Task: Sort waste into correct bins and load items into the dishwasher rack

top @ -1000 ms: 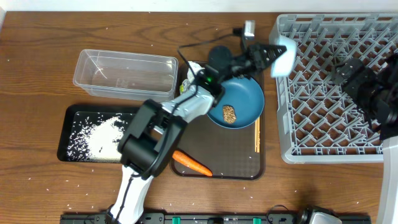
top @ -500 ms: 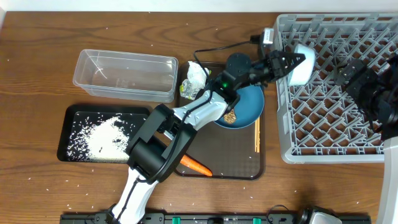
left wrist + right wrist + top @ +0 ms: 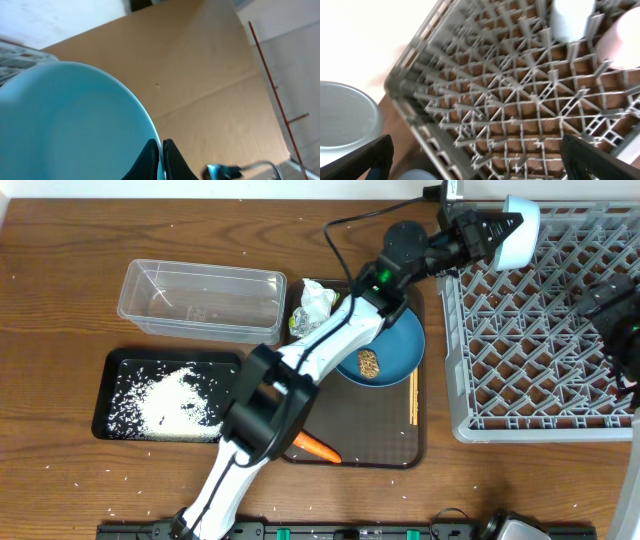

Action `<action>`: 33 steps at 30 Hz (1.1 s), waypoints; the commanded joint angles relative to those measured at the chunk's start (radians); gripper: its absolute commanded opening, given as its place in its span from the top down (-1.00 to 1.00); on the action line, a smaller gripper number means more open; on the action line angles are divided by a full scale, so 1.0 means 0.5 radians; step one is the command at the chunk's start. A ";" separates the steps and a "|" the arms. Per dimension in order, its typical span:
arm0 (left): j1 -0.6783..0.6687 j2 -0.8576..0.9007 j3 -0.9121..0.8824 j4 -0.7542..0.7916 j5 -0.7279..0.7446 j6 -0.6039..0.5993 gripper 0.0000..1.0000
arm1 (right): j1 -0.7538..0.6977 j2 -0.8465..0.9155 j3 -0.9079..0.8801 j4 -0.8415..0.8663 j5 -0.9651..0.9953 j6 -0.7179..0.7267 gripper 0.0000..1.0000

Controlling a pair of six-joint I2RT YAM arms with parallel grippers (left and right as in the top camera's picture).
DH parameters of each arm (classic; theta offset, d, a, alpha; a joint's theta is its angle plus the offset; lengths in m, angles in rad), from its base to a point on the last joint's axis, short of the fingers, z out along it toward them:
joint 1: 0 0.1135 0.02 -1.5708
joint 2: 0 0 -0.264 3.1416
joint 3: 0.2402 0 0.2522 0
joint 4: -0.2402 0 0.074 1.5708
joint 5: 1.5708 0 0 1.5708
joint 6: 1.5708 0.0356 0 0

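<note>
Pinching tight, our left gripper (image 3: pixel 503 225) has its two fingers (image 3: pixel 151 156) shut narrow on the rim of the white bowl (image 3: pixel 525 235). The bowl hangs over the far left corner of the dishwasher rack (image 3: pixel 530 350) and is not set down yet. Our right gripper (image 3: pixel 475 162) has its fingers spread wide and holds nothing. It hangs above the rack.

We think the job is about half done. The rice (image 3: pixel 160 395) is all in the black tray (image 3: pixel 107 360). Two small cups (image 3: pixel 572 17) seem to sit in the rack, as the right wrist view shows. The bowl is nearly there.

Lots is left. The clear tub (image 3: pixel 200 305) has nothing in it. The wrapper (image 3: pixel 315 302) lies just beside it on the brown tray (image 3: pixel 370 430). The carrot (image 3: pixel 315 447) lies on that tray too, and so do the chopsticks (image 3: pixel 413 395). The brown lump (image 3: pixel 368 363) sits on the blue plate (image 3: pixel 395 335), so we think the plate cannot go in the rack yet.

We cannot see any writing or brand names anywhere.
</note>
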 commanded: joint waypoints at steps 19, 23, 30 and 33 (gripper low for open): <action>-0.241 0.382 0.242 -0.008 -0.057 -0.204 0.82 | -0.078 0.002 0.006 -0.034 -0.039 0.008 -0.99; -0.252 0.382 0.246 -0.009 -0.078 -0.203 0.81 | -0.078 0.002 0.005 -0.044 -0.040 0.008 -0.99; -0.262 0.382 0.251 -0.003 -0.103 -0.227 0.77 | -0.078 0.002 0.005 -0.071 -0.040 -0.006 -0.99; -0.272 0.382 0.251 0.016 -0.131 -0.271 0.76 | -0.078 0.002 0.005 -0.079 -0.040 -0.007 -0.99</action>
